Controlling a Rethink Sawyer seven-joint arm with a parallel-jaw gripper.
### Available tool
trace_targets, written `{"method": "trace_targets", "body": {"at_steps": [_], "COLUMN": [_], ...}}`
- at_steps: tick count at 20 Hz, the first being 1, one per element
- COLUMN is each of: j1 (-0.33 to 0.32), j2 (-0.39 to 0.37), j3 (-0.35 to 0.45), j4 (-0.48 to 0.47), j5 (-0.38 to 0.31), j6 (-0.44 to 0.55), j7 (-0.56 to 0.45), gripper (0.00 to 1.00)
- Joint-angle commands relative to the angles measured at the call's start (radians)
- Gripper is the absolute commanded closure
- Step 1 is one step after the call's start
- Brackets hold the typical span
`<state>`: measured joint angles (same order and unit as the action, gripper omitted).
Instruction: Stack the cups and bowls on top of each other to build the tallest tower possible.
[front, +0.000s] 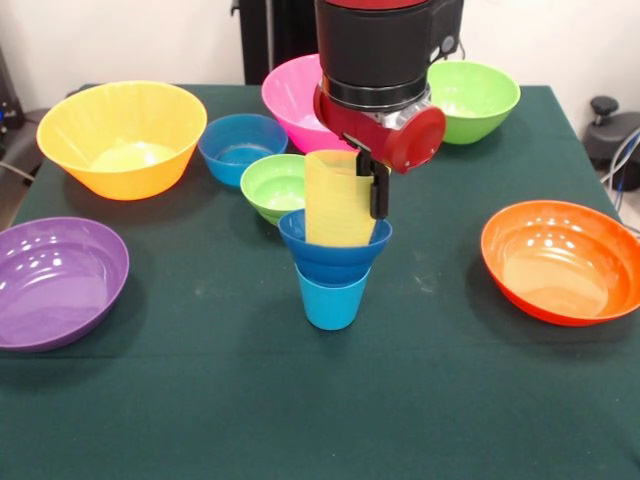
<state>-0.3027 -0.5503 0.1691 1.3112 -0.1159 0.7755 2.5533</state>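
Observation:
A light blue cup (332, 300) stands upright at the table's middle. On its rim rests a small dark blue bowl (335, 256). A ribbed yellow cup (336, 200) stands inside that bowl. My gripper (368, 185) comes down from above and is shut on the yellow cup's right wall, with one black finger (380, 190) showing outside it. A small lime green bowl (275, 186) sits just left of and behind the column, and a light blue bowl (243, 148) lies further back left.
Larger bowls ring the column: yellow-orange (122, 138) at the back left, pink (293, 100) behind the arm, green (474, 100) at the back right, orange (560, 262) on the right, purple (55, 282) at the left edge.

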Motion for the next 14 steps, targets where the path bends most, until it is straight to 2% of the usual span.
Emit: {"method": "trace_targets", "body": {"at_steps": [1, 14], "j1": [0.026, 0.022], "j2": [0.003, 0.002], "j3": [0.047, 0.046], "j4": [0.089, 0.102], "j5": [-0.117, -0.116], "j6": [-0.07, -0.066], "j7": [-0.163, -0.171], "gripper": [1.0, 1.0]}}
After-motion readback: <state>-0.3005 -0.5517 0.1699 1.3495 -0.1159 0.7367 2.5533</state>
